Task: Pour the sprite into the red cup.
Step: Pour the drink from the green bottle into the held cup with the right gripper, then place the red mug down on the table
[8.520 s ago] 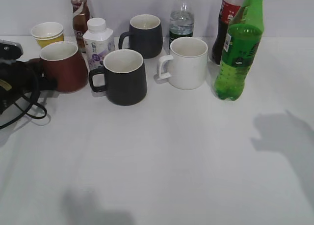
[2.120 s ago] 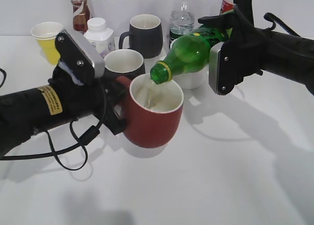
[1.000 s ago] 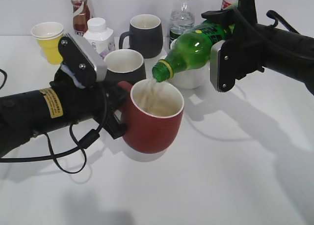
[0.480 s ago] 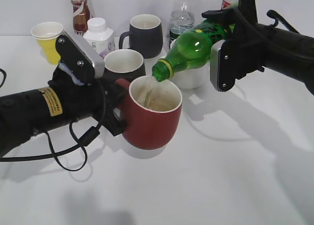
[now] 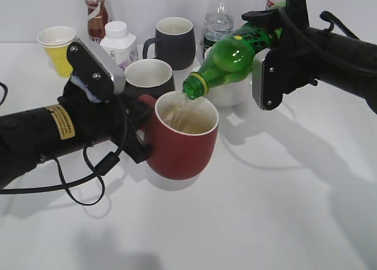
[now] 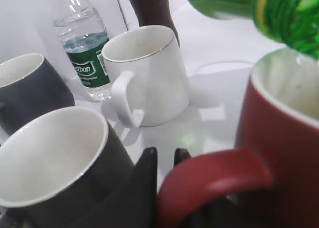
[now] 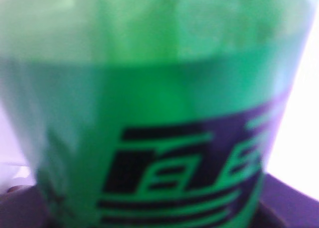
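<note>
The red cup (image 5: 182, 143) is held off the table by its handle in my left gripper (image 5: 141, 134), which is shut on it. In the left wrist view the red handle (image 6: 209, 175) sits between the dark fingers (image 6: 164, 161). My right gripper (image 5: 277, 52) is shut on the green sprite bottle (image 5: 232, 58), tilted with its yellow-ringed mouth (image 5: 193, 88) over the cup's rim. Liquid streams into the cup. The bottle's label (image 7: 164, 153) fills the right wrist view, and its neck (image 6: 286, 14) shows over the cup (image 6: 281, 138) in the left wrist view.
Behind stand a black mug (image 5: 150, 76), another black mug (image 5: 175, 41), a white mug (image 6: 147, 73), a water bottle (image 5: 218, 19), a white milk bottle (image 5: 118, 40), a brown bottle (image 5: 95, 13) and a yellow paper cup (image 5: 57, 46).
Since 8.5 s ago both the cup and the bottle were picked up and brought together. Over the last second the cup and bottle hold nearly still while liquid pours.
</note>
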Motion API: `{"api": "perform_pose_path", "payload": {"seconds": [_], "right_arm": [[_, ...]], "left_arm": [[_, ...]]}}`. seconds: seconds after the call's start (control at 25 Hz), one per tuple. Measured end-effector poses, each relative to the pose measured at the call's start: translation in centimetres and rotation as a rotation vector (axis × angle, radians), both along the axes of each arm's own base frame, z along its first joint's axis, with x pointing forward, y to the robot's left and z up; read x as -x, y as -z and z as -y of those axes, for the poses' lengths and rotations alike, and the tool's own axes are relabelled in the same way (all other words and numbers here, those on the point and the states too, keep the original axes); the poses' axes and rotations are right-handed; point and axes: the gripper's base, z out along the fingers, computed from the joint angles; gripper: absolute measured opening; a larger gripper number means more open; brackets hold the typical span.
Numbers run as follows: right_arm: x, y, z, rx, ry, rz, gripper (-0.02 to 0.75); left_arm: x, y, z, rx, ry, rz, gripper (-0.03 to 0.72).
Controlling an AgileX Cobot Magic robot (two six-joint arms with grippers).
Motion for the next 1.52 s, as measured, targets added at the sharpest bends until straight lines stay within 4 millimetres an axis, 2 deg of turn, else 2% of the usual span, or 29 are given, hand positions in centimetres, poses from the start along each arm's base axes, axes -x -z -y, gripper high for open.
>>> {"api": "perform_pose_path", "payload": {"seconds": [0.44, 0.64, 0.96, 1.16, 1.32, 1.52], "right_arm": [[-0.1, -0.1, 0.0, -0.002, 0.004, 0.004, 0.428], [-0.1, -0.2, 0.1, -0.075, 0.024, -0.039, 0.428], [-0.1, -0.2, 0.0, -0.326, 0.039, -0.231, 0.428], [0.3, 0.2, -0.3, -0.492, 0.018, -0.407, 0.428], [0.4, -0.2, -0.4, -0.754, 0.027, -0.575, 0.428], [-0.1, -0.8, -0.1, -0.969, 0.064, -0.646, 0.428]], "left_arm": [[0.0, 0.1, 0.0, -0.009, -0.002, -0.008, 0.075], [0.0, 0.0, 0.0, -0.001, 0.000, -0.001, 0.075], [-0.3, -0.6, -0.1, 0.070, -0.036, 0.023, 0.075], [-0.2, -1.9, -0.6, 0.120, -0.086, 0.038, 0.075], [0.4, -3.2, -1.5, 0.176, -0.139, 0.051, 0.075], [1.6, -4.3, -3.6, 0.198, -0.251, 0.090, 0.075]]}}
